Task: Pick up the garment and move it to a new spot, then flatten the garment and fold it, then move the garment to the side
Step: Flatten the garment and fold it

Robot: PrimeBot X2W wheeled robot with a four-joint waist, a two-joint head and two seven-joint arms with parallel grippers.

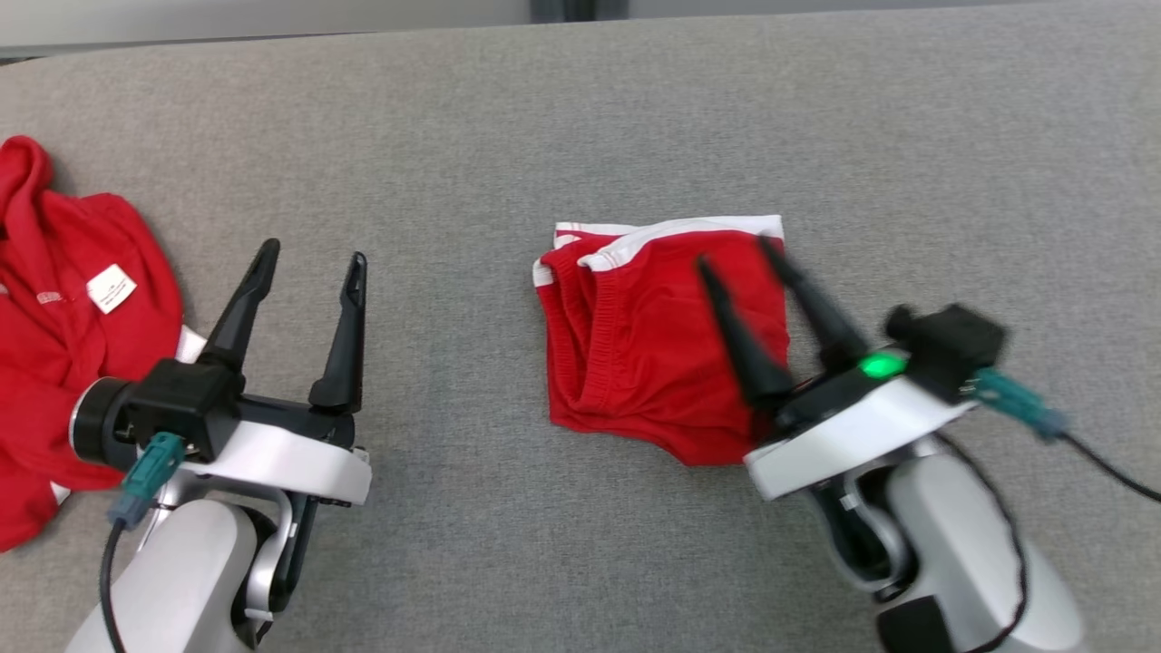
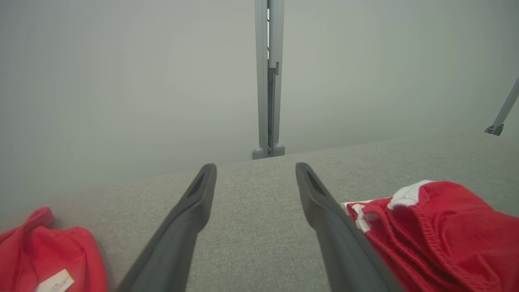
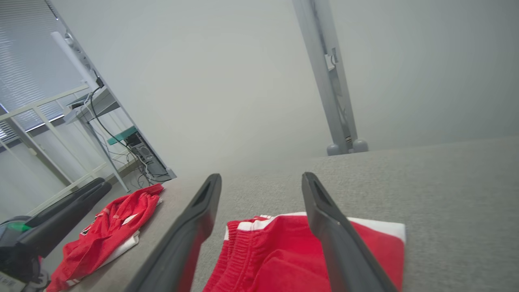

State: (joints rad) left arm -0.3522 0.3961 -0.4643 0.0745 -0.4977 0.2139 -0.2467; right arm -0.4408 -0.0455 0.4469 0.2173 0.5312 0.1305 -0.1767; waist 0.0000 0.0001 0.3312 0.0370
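**Status: folded, nothing held**

Folded red shorts (image 1: 653,345) lie mid-way across the grey table (image 1: 580,118). Right gripper (image 1: 736,254) sits over their right half, fingers apart, nothing between them. Left gripper (image 1: 314,252) is likewise spread, beside a second red garment (image 1: 63,326). Right wrist view adds a cabled rack (image 3: 138,150) and blinds (image 3: 24,69).
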